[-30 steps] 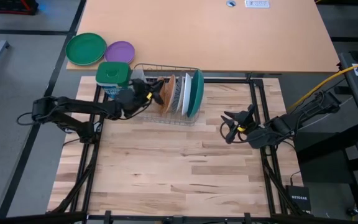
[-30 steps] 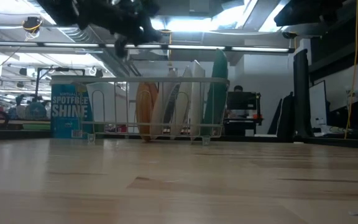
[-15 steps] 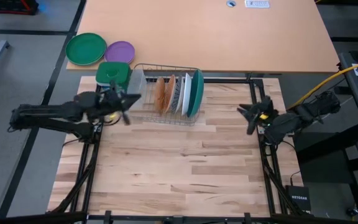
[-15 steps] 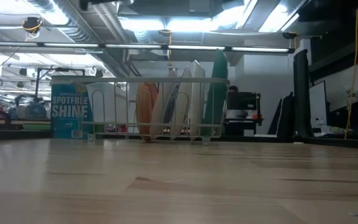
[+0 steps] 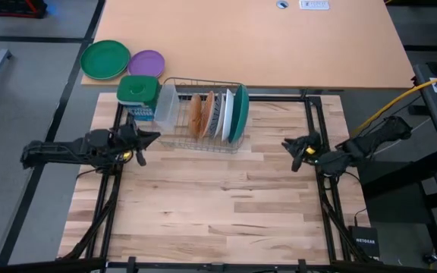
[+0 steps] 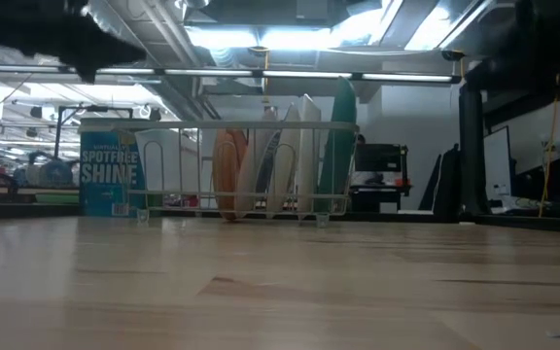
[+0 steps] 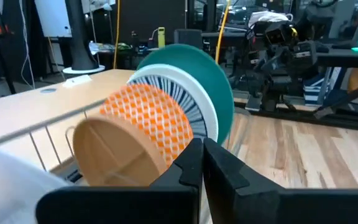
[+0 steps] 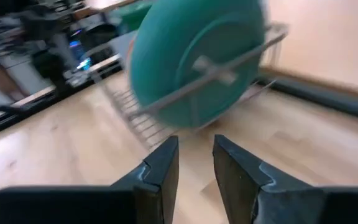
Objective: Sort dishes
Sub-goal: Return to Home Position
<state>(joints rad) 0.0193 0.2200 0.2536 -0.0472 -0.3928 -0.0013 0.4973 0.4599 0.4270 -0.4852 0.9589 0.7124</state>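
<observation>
While plates [image 5: 217, 115] sit racked on the table [image 5: 218, 205], left fingers [image 7: 190, 167] clench; right fingers [image 8: 160, 171] gape.

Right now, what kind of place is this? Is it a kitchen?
Probably a robot lab, not a kitchen: the dish rack sits on a workbench, with a computer screen and strip lights in the room behind.

The dish rack [image 5: 179, 135] with its upright plates [image 5: 238, 114] stands between my left pincer [image 5: 141, 139] and my right pincer [image 5: 297, 152]. The left is nearer.
</observation>
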